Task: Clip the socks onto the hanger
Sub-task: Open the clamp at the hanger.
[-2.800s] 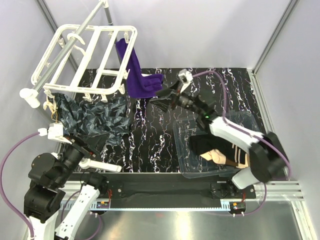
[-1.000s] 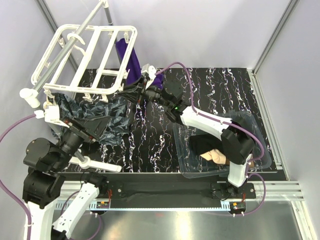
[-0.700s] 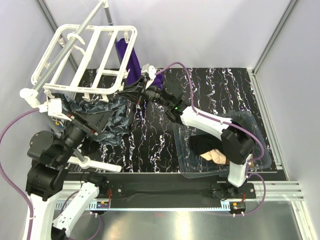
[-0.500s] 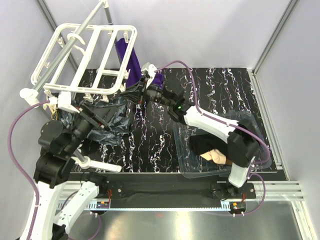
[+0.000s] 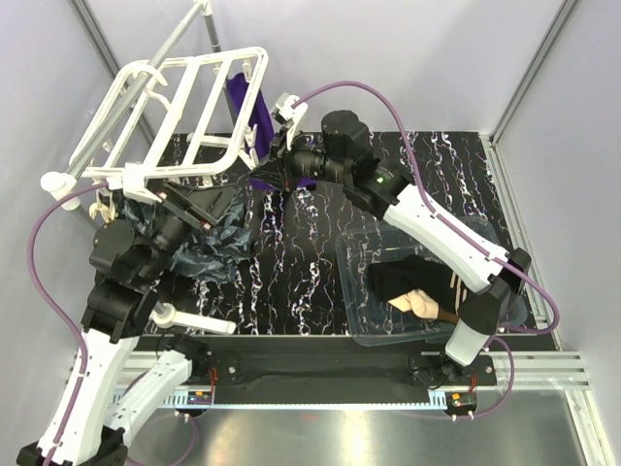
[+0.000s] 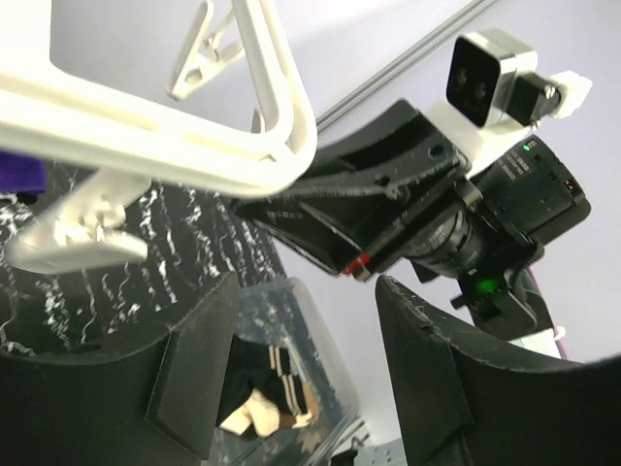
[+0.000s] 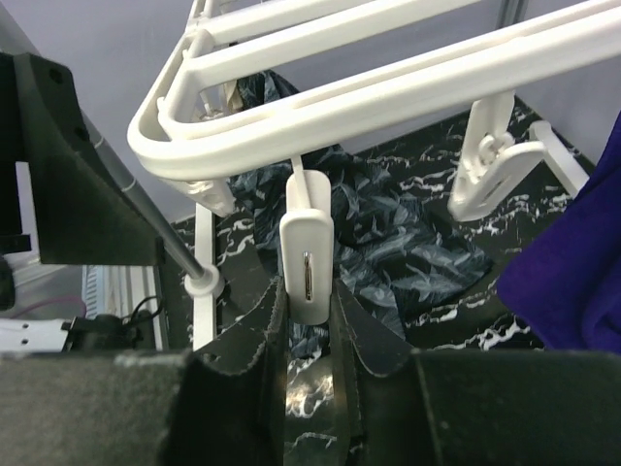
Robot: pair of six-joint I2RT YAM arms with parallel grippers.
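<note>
The white hanger (image 5: 194,61) hangs tilted at the back left. A purple sock (image 5: 250,97) hangs from its right edge. My right gripper (image 5: 274,163) is at the hanger's near right corner. In the right wrist view it (image 7: 309,287) is shut on a white clip (image 7: 309,254) dangling from the frame (image 7: 388,87). My left gripper (image 5: 199,209) is open and empty just under the hanger's near edge (image 6: 194,155); its fingers (image 6: 306,291) stand wide apart. A black sock (image 5: 393,282) and a beige sock (image 5: 422,303) with a dark cuff lie in the bin, and show far off in the left wrist view (image 6: 257,388).
A clear plastic bin (image 5: 505,282) sits at the front right. A dark patterned cloth (image 5: 218,238) lies crumpled under the hanger at the left. A grey pole (image 5: 184,24) carries the hanger. Another clip (image 7: 490,160) hangs to the right of the held one.
My right gripper moved left and up to the hanger's corner. My left arm rose toward the hanger's near edge. The hanger has shifted and tilted.
</note>
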